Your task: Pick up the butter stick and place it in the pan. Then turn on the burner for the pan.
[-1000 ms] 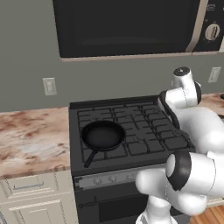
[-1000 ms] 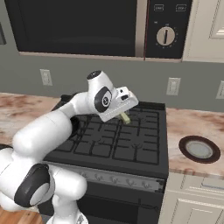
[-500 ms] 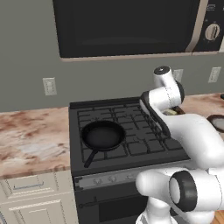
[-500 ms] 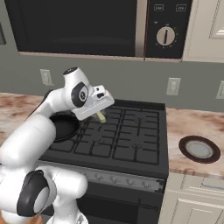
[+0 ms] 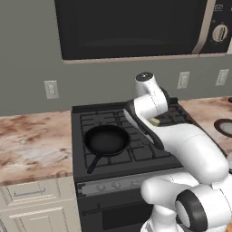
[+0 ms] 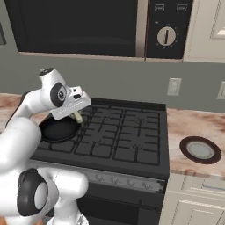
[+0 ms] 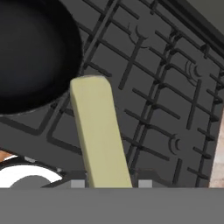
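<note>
The pan (image 5: 107, 139) sits on the left front burner (image 5: 108, 147) of the stove (image 5: 136, 156), left of centre in the left base view, its handle (image 5: 94, 163) pointing toward the lower left. The gripper (image 6: 77, 115) hangs above the grates just right of the pan, clamping the butter stick (image 7: 99, 133). In the right base view a round dish (image 6: 200, 150) lies on the counter (image 6: 189, 127) at the right, close beside the stove. A microwave (image 5: 136, 27) fills the upper frame.
</note>
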### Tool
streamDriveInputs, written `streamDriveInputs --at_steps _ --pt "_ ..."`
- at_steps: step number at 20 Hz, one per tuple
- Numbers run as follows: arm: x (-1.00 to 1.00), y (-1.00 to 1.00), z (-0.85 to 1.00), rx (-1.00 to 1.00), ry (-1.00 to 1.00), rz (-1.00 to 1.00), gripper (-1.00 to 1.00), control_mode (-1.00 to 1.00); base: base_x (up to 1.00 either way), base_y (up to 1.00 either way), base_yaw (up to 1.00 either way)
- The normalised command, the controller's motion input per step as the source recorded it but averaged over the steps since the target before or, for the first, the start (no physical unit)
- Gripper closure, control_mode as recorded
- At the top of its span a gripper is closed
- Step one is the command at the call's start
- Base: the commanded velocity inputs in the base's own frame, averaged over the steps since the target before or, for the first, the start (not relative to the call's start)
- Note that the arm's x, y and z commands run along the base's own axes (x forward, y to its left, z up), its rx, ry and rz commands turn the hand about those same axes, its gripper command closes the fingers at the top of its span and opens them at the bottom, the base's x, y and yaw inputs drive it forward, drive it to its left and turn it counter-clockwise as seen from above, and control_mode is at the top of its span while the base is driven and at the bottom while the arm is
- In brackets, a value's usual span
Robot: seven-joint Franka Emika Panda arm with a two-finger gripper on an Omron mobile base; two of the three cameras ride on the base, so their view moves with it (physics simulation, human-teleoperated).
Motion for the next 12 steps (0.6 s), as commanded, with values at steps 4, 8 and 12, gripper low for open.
streamDriveInputs --at_steps 4,8,12 --pt "0.11 0.97 -0.05 0.0 0.0 0.0 1.0 -1.0 0.0 0.0 0.0" --pt "0.14 0.72 -0.09 0.0 0.0 0.0 1.0 -1.0 0.0 0.0 0.0" --pt "0.14 0.45 -0.13 0.0 0.0 0.0 1.0 -1.0 0.0 0.0 0.0"
